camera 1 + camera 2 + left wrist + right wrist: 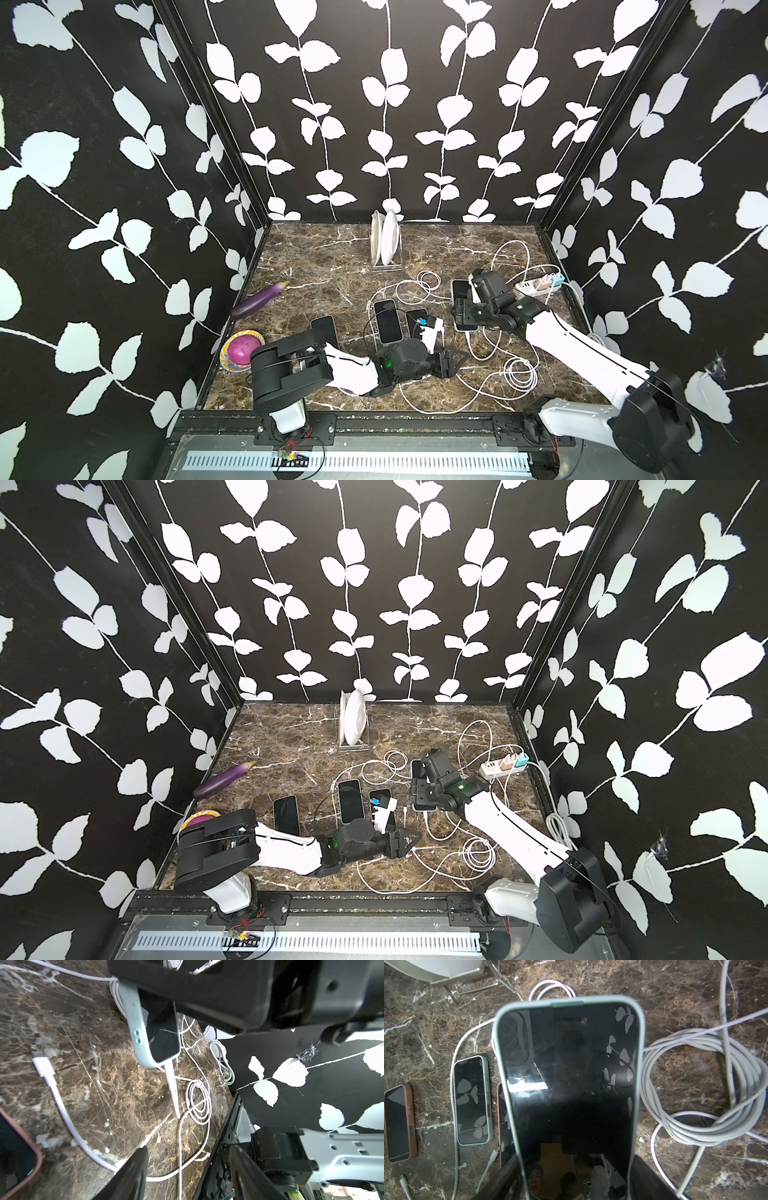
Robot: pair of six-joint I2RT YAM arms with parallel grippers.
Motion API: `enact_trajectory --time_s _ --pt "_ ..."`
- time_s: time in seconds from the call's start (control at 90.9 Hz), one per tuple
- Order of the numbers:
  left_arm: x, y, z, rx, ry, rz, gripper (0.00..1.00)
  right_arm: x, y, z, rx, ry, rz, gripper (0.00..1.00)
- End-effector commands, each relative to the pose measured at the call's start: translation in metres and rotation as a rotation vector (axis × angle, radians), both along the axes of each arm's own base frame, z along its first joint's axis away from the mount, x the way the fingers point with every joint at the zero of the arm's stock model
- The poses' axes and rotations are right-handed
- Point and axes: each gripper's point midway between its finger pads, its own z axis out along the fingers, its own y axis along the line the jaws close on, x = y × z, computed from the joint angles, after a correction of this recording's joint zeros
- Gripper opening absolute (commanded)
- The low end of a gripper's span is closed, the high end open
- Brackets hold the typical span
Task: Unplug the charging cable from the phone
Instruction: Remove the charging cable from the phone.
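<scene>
Phone (569,1076) in a pale green case, at 3 o'clock on the table (332,266), is clamped across its sides by the right gripper (464,312), long axis 12 to 6 in a top view. Its charging cable (171,1082) leaves the 6 o'clock end, at 1 o'clock from the nearer left gripper (451,362), jaws released and empty.

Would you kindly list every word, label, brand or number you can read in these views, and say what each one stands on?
No text can be read in any view.
mint-cased phone: screen dark, reflections only.
phones on the table: screens dark, no print visible.
power strip: any markings are too small to read.
blue patch on the white block: too small to tell whether it bears print.
</scene>
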Motion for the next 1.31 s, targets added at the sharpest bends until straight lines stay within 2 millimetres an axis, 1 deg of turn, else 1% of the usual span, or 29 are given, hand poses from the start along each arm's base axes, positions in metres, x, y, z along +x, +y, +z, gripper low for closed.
enact_trajectory --time_s 0.0,0.121,0.22,0.308,0.517,0.66,0.77,1.012,1.166,1.298 --pt "0.0 -0.005 0.002 -0.008 -0.025 -0.006 0.64 0.005 0.004 0.026 0.064 -0.076 -0.02 0.0" --pt "0.0 -0.002 -0.001 0.003 -0.032 -0.002 0.62 0.002 0.005 0.03 0.075 -0.089 0.001 0.0" --pt "0.003 0.004 0.002 0.02 -0.052 0.013 0.63 0.0 0.006 0.028 0.077 -0.091 0.023 0.0" --pt "0.003 0.004 0.005 0.021 -0.067 0.011 0.63 -0.001 0.005 0.029 0.075 -0.099 0.027 0.0" --pt "0.0 -0.005 0.004 0.026 -0.079 -0.023 0.63 0.002 0.004 0.036 0.069 -0.114 0.019 0.0" --pt "0.0 -0.007 0.007 0.006 -0.098 -0.033 0.63 0.005 0.003 0.036 0.058 -0.115 0.011 0.0" --pt "-0.001 -0.012 0.009 -0.017 -0.109 -0.044 0.61 0.008 0.009 0.038 0.074 -0.118 0.024 0.0" --pt "-0.001 -0.023 0.002 -0.051 -0.105 -0.059 0.59 0.014 0.012 0.049 0.082 -0.134 0.028 0.0" --pt "0.001 -0.027 -0.001 -0.04 -0.109 -0.054 0.6 0.014 0.009 0.048 0.077 -0.136 0.012 0.0" --pt "0.008 -0.024 -0.007 -0.027 -0.121 -0.016 0.59 0.013 0.009 0.045 0.085 -0.127 -0.004 0.0"
